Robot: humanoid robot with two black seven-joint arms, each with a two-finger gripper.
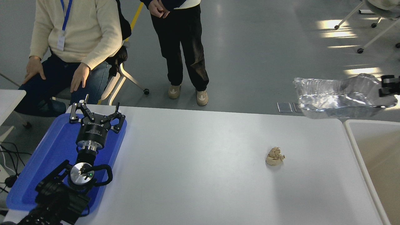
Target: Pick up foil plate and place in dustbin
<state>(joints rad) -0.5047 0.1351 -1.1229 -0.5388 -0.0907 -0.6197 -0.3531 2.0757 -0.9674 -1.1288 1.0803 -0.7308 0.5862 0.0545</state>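
Note:
The foil plate (339, 101), a shiny wrinkled silver tray blurred by motion, hangs in the air past the table's far right corner, just above the far end of the dustbin (356, 140). My right gripper (387, 89) shows only as fingertips at the right edge, shut on the plate's right wall. The dustbin's white rim and beige inside run down the right edge of the picture. My left gripper (95, 114) is parked open over the blue tray at the lower left.
A small beige paper wad (275, 156) lies on the white table (203, 168) right of centre. The flat blue tray (37, 165) sits at the left edge. One person sits and another stands beyond the far side.

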